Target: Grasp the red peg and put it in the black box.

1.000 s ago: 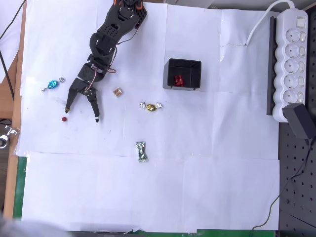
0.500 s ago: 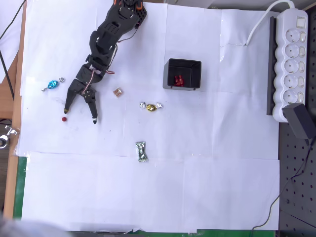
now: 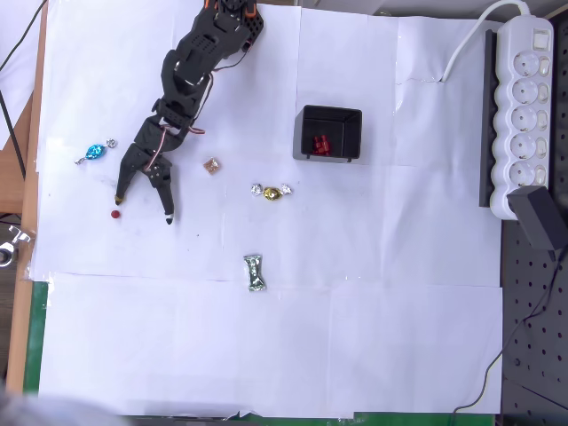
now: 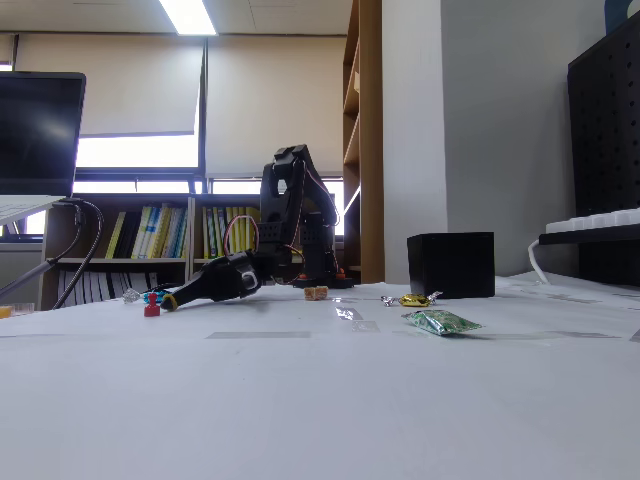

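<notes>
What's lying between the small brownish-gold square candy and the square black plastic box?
Nothing: in the overhead view, bare white paper separates the brownish-gold square candy from the black box.

My gripper (image 3: 143, 207) sat spread wide, red peg (image 3: 115, 213) just outside my finger at 9 o'clock, untouched. Black box (image 3: 329, 133) lay well apart toward 2 o'clock, red pieces (image 3: 320, 143) inside.
</notes>
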Robot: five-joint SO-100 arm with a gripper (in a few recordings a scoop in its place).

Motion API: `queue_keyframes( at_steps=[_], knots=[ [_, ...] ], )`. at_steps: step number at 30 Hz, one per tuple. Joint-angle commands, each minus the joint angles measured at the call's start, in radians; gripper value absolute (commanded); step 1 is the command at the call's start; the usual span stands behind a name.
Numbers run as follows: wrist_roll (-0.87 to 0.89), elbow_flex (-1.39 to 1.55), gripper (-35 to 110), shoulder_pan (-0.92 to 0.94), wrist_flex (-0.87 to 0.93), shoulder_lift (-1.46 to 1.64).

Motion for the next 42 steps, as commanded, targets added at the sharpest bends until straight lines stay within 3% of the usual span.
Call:
queue_keyframes(
  at_steps=[1, 42],
  knots=[
    [0.006, 0.031, 49, 0.034, 0.029, -0.063],
    [-0.003, 0.173, 49, 0.094, 0.052, 0.021]
  ],
)
